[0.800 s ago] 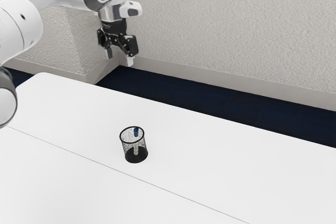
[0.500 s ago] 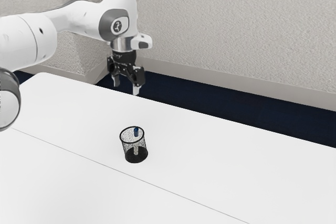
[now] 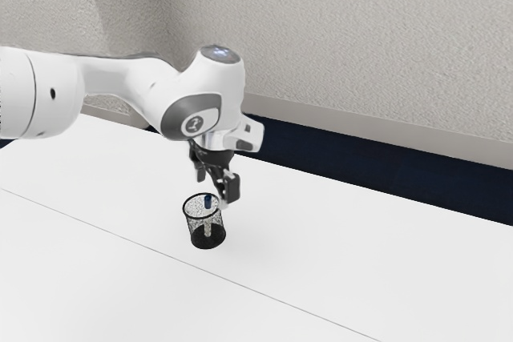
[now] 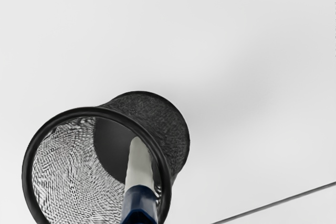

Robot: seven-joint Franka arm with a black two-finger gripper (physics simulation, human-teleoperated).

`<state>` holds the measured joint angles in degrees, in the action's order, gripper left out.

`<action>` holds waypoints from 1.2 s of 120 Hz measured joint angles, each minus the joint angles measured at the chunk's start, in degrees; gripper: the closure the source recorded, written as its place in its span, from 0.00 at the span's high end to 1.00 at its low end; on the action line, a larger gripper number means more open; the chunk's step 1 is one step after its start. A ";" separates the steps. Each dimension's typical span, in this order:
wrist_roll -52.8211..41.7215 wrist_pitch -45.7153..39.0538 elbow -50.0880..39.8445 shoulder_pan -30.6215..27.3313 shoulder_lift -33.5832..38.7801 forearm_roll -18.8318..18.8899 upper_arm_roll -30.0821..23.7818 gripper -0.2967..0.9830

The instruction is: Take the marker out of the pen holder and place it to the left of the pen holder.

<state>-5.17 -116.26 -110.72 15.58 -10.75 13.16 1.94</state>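
A pale grey-white marker [image 4: 139,203], blue at its upper end, stands inside a black mesh pen holder [image 4: 165,116] just below your black gripper [image 3: 212,190], whose two jaws hang wide apart.

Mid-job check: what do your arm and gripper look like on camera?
My arm has smooth, rounded white casings. Near the wrist is a dark grey panel with a round, pale badge; a grey cap with a bluish mark tops that section. The gripper is black, with two slim, jointed fingers.
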 joint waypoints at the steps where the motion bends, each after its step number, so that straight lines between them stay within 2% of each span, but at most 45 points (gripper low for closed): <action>1: 0.02 -0.19 -0.08 0.09 -0.02 0.20 0.00 0.77; 30: 0.51 -3.04 -4.85 0.25 0.28 3.71 0.16 0.77; 53: 0.80 -3.64 -5.24 0.27 0.21 5.94 0.25 0.74; 103: 1.61 -4.69 -5.31 0.18 0.16 7.50 0.26 0.42; 144: 2.21 -6.82 -5.31 0.08 -0.50 8.36 0.26 0.34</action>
<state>-2.95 -123.08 -116.03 15.66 -11.25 21.52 2.20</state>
